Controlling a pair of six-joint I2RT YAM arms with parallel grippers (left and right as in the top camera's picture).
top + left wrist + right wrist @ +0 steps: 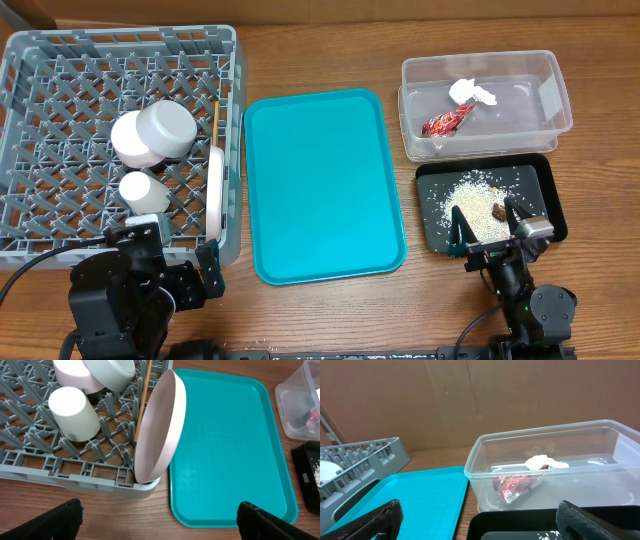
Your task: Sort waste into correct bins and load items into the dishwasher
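The grey dishwasher rack (60,60) at the left holds the grey-green bowl (165,128), pinkish saucer (128,140), white cup (143,190), chopsticks (214,115) and the plate (215,195), which stands on edge against the right wall. In the clear tub (555,100) lie the red wrapper (445,122) and white tissue (468,92). Rice (470,195) and a brown lump (497,211) sit in the black tray (535,175). My left gripper (160,522) is open near the rack's front right corner. My right gripper (487,228) hangs open over the black tray's front edge, holding nothing.
A large teal serving tray (320,180) with nothing on it lies between the rack and the two bins. Brown cardboard walls stand behind the table in the right wrist view. Bare wood shows along the front edge around both arms.
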